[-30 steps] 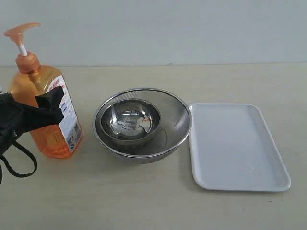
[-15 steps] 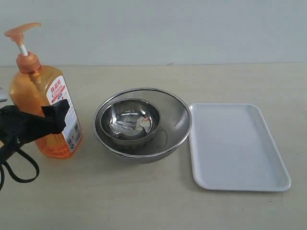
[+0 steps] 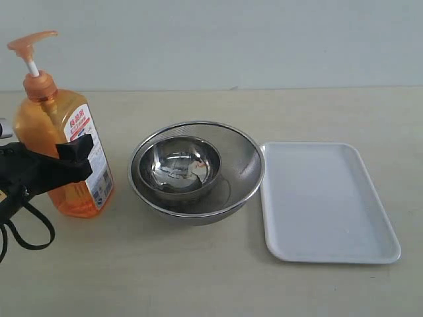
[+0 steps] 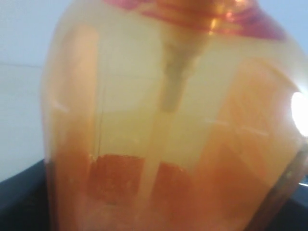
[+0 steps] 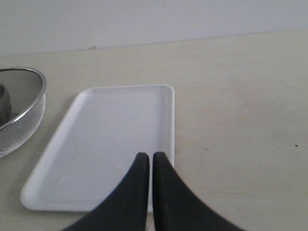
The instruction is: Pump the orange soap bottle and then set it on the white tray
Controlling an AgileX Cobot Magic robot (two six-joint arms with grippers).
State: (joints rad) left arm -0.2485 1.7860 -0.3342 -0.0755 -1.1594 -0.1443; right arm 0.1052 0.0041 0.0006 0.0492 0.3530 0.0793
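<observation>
Left hand [image 3: 74, 153] grips orange soap bottle [image 3: 39, 125] — white tray [image 3: 324, 198] well apart

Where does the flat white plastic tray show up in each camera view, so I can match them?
Exterior view: the flat rectangular white plastic tray lies on the right, beside the round steel mesh bowl.
Left wrist view: not in it; the translucent orange soap bottle fills it.
Right wrist view: the tray lies just beyond the shut right gripper.
Shared landmark: the mesh bowl, beside the tray in both.
</observation>
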